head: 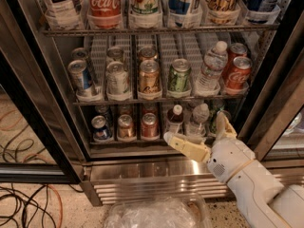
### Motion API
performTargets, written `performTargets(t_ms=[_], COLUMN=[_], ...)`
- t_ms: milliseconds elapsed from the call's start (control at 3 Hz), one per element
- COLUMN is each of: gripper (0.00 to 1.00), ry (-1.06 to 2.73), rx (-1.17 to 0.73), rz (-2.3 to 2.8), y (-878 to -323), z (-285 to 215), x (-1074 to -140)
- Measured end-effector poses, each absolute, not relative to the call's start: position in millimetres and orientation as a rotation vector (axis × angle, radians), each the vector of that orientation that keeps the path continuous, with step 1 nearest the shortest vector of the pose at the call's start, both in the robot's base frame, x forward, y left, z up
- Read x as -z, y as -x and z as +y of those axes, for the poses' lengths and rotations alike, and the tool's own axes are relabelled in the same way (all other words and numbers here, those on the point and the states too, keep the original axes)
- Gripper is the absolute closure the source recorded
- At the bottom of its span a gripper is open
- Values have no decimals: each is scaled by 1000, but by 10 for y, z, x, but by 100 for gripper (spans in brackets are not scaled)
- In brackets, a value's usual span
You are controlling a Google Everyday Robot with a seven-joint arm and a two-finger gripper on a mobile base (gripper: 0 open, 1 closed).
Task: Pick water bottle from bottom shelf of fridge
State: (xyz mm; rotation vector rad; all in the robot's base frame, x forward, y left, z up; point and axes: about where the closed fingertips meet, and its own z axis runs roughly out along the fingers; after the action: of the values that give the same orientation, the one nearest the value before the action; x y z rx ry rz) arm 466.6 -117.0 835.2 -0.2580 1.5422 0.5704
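The fridge (142, 172) stands open in front of me. On its bottom shelf (128, 151) the small clear water bottle (199, 119) with a white cap stands right of centre. A dark-liquid bottle (175, 118) is just to its left. My gripper (194, 127) is at the shelf's front edge and is open. One cream finger (186, 145) lies low in front of the dark bottle's base. The other finger (224, 126) rises to the right of the water bottle. The water bottle stands between the two fingers, and its lower part is partly hidden by them.
Three cans (126, 126) fill the left lanes of the bottom shelf. A taller clear bottle (211, 70) and more cans stand on the shelf above. Black door frames flank the opening at left (28, 103) and right (273, 103). Cables (19, 208) and a clear plastic bag (156, 213) lie on the floor.
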Motion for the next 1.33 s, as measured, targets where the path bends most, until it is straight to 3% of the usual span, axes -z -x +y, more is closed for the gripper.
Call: performTargets(t_ms=[333, 1000, 1333], gripper=[0, 0, 0], ry=[283, 370, 356], rx=[-556, -315, -282], rz=[1542, 1470, 1454], y=[-4644, -4668, -4783], z=[-1127, -1255, -1181], x=[-8377, -8349, -8086])
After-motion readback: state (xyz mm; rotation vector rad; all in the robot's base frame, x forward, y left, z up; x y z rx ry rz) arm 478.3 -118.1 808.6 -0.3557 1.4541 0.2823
